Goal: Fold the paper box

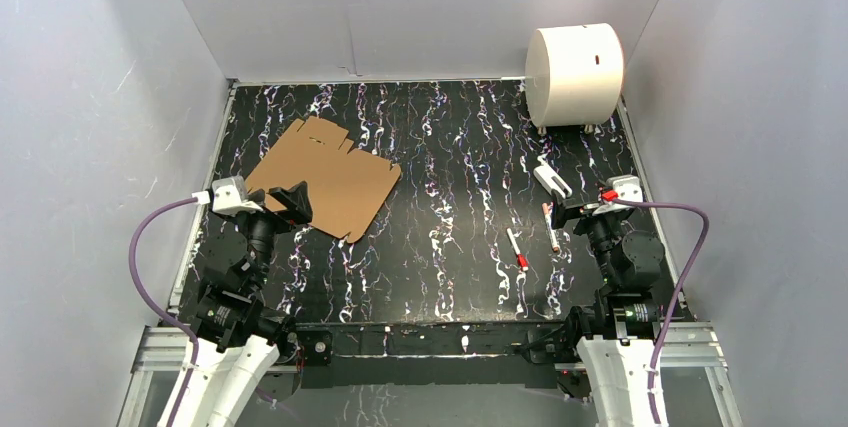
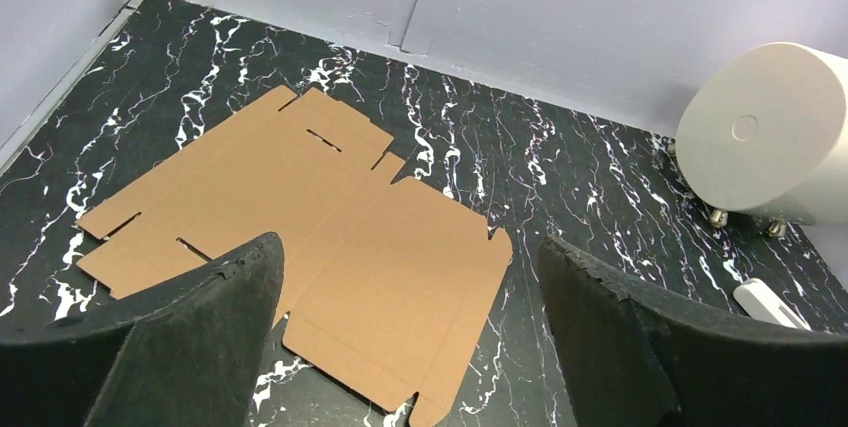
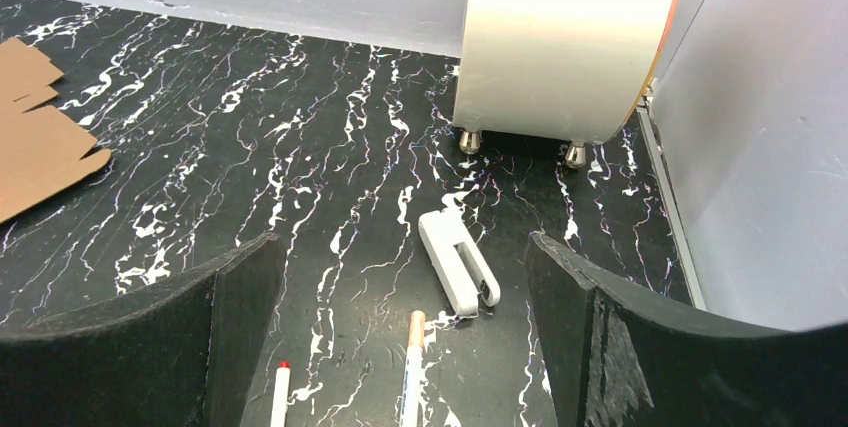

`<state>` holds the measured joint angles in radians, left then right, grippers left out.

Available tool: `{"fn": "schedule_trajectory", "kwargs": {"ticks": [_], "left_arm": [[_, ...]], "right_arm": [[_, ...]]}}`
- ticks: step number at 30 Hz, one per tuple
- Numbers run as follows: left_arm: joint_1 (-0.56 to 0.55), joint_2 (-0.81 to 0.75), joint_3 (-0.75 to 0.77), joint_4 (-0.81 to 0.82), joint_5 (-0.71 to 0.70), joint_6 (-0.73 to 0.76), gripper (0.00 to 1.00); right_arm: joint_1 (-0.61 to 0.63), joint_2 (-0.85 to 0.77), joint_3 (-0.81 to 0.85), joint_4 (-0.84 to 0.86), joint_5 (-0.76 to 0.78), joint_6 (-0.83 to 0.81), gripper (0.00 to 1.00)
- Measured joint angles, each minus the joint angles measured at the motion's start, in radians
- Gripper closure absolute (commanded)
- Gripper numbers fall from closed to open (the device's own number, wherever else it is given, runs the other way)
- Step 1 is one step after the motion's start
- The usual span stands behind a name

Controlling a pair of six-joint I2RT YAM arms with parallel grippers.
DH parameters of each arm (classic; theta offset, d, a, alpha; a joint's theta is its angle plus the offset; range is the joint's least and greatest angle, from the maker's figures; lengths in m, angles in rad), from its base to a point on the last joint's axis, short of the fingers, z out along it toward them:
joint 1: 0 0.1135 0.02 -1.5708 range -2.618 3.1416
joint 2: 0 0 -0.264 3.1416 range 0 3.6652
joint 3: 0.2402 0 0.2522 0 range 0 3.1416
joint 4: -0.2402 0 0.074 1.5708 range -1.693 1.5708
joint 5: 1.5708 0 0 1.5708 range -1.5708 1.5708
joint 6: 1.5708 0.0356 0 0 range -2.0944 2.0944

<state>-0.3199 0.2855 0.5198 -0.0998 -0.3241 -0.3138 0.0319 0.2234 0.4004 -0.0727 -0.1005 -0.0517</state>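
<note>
The paper box (image 1: 325, 175) is a flat, unfolded brown cardboard piece with notched flaps, lying on the black marbled table at the left. In the left wrist view it (image 2: 310, 237) lies spread out just ahead of the fingers, and its edge shows in the right wrist view (image 3: 35, 142). My left gripper (image 1: 290, 202) hovers at the box's near left edge, open and empty (image 2: 410, 347). My right gripper (image 1: 562, 212) is open and empty on the right side (image 3: 400, 347), far from the box.
A large white cylinder (image 1: 574, 74) on small feet stands at the back right. A white clip-like piece (image 1: 552, 178) and two white pens (image 1: 517, 248) (image 1: 551, 226) lie near the right gripper. Grey walls enclose the table on three sides.
</note>
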Motion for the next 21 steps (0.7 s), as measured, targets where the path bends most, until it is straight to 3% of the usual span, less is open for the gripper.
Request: {"fn": "schedule_trajectory", "kwargs": {"ticks": [10,21], "left_arm": [[0.0,0.017,-0.001,0.035,0.052,0.024,0.05],[0.002,0.183,0.008,0.014,0.132,0.082,0.05]], "right_arm": [[0.0,-0.009,0.0,0.0,0.0,0.0,0.01],[0.0,-0.045,0.0,0.001,-0.008,0.0,0.01]]}}
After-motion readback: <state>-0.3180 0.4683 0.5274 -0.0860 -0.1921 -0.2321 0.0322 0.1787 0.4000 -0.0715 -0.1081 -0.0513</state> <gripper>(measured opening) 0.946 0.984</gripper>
